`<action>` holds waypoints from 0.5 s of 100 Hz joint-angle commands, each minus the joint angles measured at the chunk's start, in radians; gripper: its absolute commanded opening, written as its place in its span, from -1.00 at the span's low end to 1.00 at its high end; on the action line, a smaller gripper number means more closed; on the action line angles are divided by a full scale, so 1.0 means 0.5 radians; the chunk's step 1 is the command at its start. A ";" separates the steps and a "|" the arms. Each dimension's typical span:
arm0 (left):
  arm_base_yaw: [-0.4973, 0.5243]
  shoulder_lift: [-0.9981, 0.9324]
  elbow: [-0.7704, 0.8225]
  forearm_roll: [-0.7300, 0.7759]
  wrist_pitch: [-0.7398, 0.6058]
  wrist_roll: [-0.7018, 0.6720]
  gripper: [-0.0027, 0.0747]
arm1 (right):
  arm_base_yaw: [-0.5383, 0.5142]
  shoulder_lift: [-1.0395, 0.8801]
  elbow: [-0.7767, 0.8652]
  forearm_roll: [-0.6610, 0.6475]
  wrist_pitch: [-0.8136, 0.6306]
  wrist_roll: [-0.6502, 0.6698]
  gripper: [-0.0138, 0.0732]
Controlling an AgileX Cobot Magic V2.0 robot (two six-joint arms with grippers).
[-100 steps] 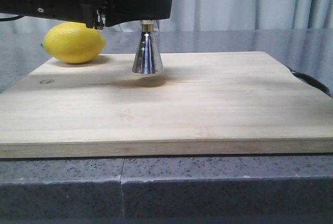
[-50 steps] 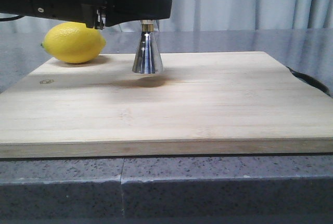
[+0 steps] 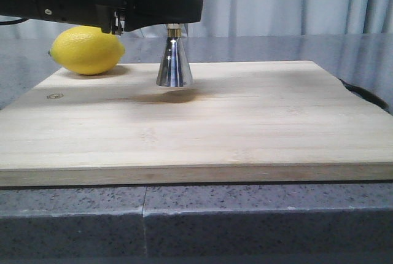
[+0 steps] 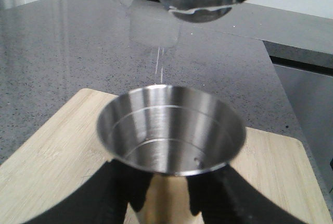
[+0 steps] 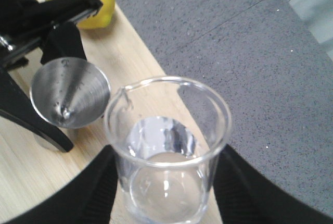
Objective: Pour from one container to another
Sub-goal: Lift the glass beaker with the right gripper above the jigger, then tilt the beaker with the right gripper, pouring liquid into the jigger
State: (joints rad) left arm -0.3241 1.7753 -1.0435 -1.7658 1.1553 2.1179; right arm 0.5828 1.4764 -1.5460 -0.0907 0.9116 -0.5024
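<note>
The jigger (image 3: 174,61) is polished steel, mirror-bright outside, with a thin gold band at the waist and a brushed, satiny inside. The beaker (image 5: 167,148) is clear, smooth glass. The cutting board (image 3: 202,123) is pale wood, matt with fine grain. The lemon (image 3: 86,50) has dimpled, faintly shiny skin. The counter (image 3: 245,215) is speckled grey stone, glossy. The gripper fingers (image 4: 117,193) look like matt black plastic.

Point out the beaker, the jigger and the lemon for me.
Beaker (image 5: 166,182), right wrist view: clear glass wall, near its base.
Jigger (image 3: 174,67), front view: lower steel cone.
Lemon (image 3: 86,50), front view: middle of the yellow rind.
</note>
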 commanded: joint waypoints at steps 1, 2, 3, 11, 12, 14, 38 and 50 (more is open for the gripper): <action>-0.020 -0.074 -0.056 -0.169 0.204 -0.017 -0.32 | 0.002 -0.024 -0.117 -0.036 -0.047 -0.134 -0.09; -0.020 -0.074 -0.056 -0.169 0.204 -0.017 -0.32 | 0.002 -0.018 -0.121 -0.036 -0.048 -0.140 -0.09; -0.020 -0.074 -0.056 -0.169 0.204 -0.017 -0.32 | 0.002 -0.015 -0.125 -0.036 -0.043 -0.154 -0.09; -0.020 -0.074 -0.056 -0.169 0.204 -0.017 -0.32 | 0.002 0.000 -0.129 -0.042 -0.033 -0.219 -0.09; -0.020 -0.074 -0.056 -0.169 0.204 -0.017 -0.32 | 0.002 0.000 -0.133 -0.047 -0.033 -0.223 -0.09; -0.020 -0.074 -0.056 -0.169 0.204 -0.017 -0.32 | 0.002 0.003 -0.133 -0.058 -0.033 -0.223 -0.09; -0.020 -0.074 -0.056 -0.169 0.204 -0.017 -0.32 | 0.056 0.014 -0.136 -0.123 -0.020 -0.374 -0.09; -0.020 -0.074 -0.056 -0.169 0.204 -0.017 -0.32 | 0.145 0.020 -0.136 -0.266 -0.020 -0.379 -0.09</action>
State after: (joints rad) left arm -0.3241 1.7753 -1.0435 -1.7658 1.1553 2.1179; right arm 0.6302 1.5188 -1.5762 -0.1610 0.9571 -0.6757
